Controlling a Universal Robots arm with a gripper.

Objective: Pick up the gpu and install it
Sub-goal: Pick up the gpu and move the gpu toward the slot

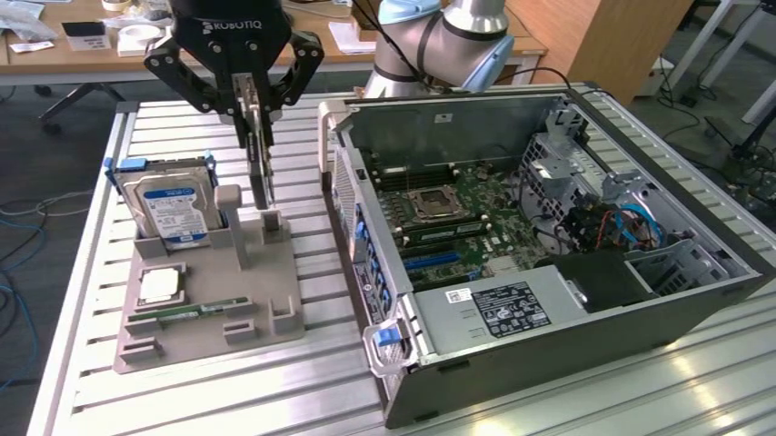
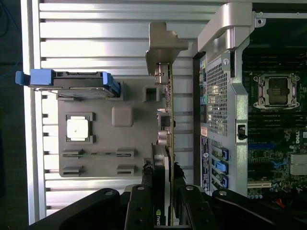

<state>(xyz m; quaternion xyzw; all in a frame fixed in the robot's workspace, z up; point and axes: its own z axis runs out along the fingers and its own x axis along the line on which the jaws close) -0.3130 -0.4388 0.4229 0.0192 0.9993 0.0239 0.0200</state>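
The gpu [image 1: 260, 168] is a thin card standing on edge, and my gripper [image 1: 254, 111] is shut on its upper part with a finger on each flat side. Its lower end sits just at the slotted post of the grey holder tray [image 1: 213, 304]; I cannot tell whether it touches the post. In the wrist view the gpu [image 2: 169, 139] runs edge-on away from my gripper [image 2: 163, 191], ending in its silvery bracket [image 2: 162, 45]. The open computer case [image 1: 546, 313] lies to the exterior view's right, its motherboard [image 1: 467, 204] exposed.
The holder tray also carries a hard drive [image 1: 176, 204] standing upright, a CPU [image 1: 160, 286] and a memory stick [image 1: 194, 313]. The case's side wall [image 2: 230, 105] rises close beside the card. Blue slots [image 1: 431, 263] show on the motherboard. Desks and chairs stand behind the slatted table [image 1: 243, 400].
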